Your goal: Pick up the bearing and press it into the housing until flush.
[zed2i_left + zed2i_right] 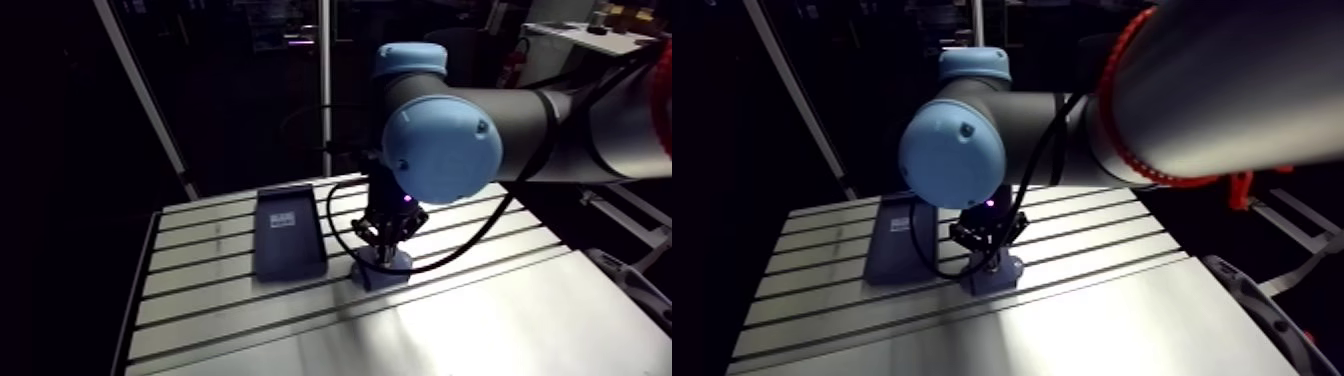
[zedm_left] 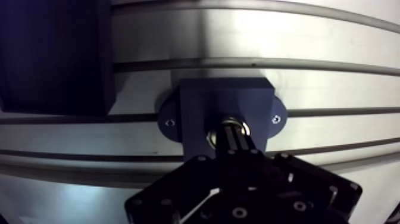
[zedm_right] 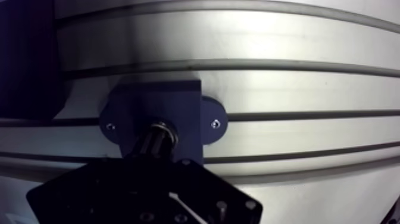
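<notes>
One gripper, straight down over the block. In the wrist view I see its two fingers drawn together with no gap between them, so closed, not clamped round anything. The tips rest on the middle of the bearing.

One bearing, a shiny metal ring. It sits in the centre hole of the housing, showing on both sides of the fingertips. I can't tell if it is flush with the top face.

One housing: dark blue block with two rounded ears, one on each side, and one screw in each, so two screws. It lies flat on the table, across one of its slots.

One dark blue tray lies flat beside the housing, near it, with a strip of bare table between. One small grey label on its top face, print too small to read.
</notes>
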